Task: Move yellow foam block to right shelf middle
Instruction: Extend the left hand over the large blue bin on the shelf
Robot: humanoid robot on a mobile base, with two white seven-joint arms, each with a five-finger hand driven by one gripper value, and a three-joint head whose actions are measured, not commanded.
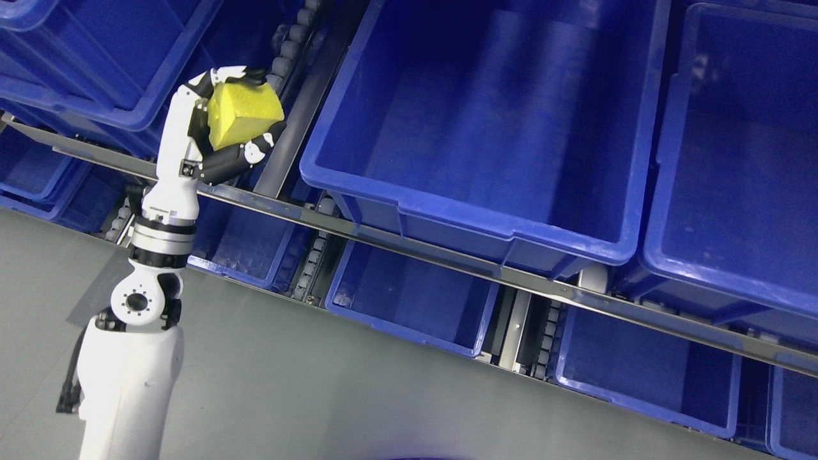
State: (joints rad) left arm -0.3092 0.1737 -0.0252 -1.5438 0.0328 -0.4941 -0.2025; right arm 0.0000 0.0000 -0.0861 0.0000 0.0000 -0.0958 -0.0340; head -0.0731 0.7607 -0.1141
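Note:
A yellow foam block [243, 115] is held in the air by my left hand [238, 114], whose white and black fingers [252, 151] curl around it from above and below. The hand and block hover over the gap with grey rollers [291, 38] between two blue bins on the upper shelf level. To the block's right sits a large blue bin [486, 121] with nothing inside. My left arm [137, 358] rises from the lower left. The right arm does not show.
A metal shelf rail [447, 259] runs diagonally across the picture. More blue bins sit at the upper left [83, 57], far right [741, 160] and on the lower level [409, 300]. Grey floor [287, 396] lies below the shelf.

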